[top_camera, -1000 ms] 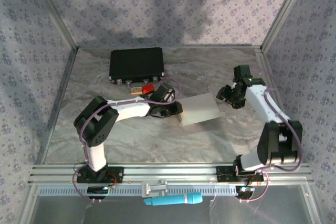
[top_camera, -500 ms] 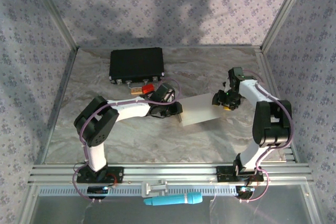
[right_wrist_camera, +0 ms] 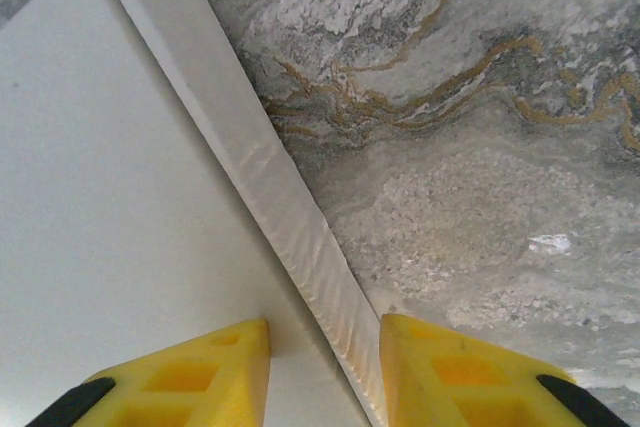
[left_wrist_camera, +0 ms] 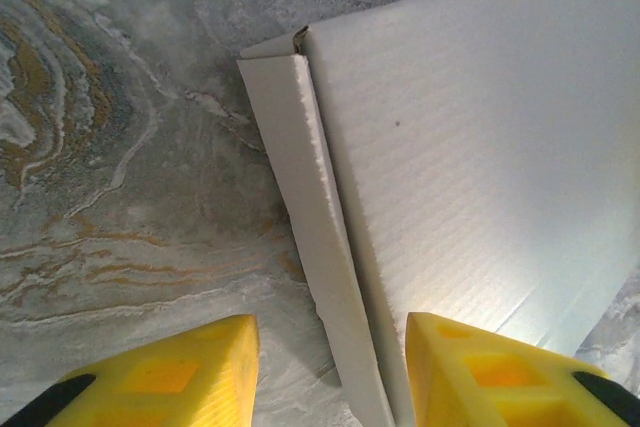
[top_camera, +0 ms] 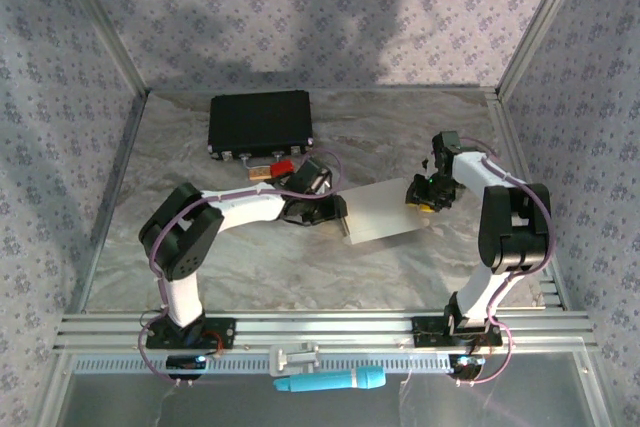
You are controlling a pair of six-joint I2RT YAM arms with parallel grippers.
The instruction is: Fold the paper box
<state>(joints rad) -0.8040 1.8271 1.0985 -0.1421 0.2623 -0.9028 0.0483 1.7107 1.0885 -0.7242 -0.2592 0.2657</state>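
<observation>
The box (top_camera: 385, 212) lies flat in the middle of the top view, on the table (top_camera: 250, 267). The left gripper (left_wrist_camera: 330, 347) stands around the box's left edge with its fingers apart, not squeezing. The right gripper (right_wrist_camera: 325, 352) sits narrow around the right edge; I cannot tell if it pinches. If one side pulls harder, the box may slide, twist or bend. A hard squeeze could crush the thin wall.

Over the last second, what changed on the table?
The right gripper moved down to the paper box and now straddles its right wall; whether it pinches is unclear. The left gripper at the left wall, the box and the black case stayed put.
</observation>
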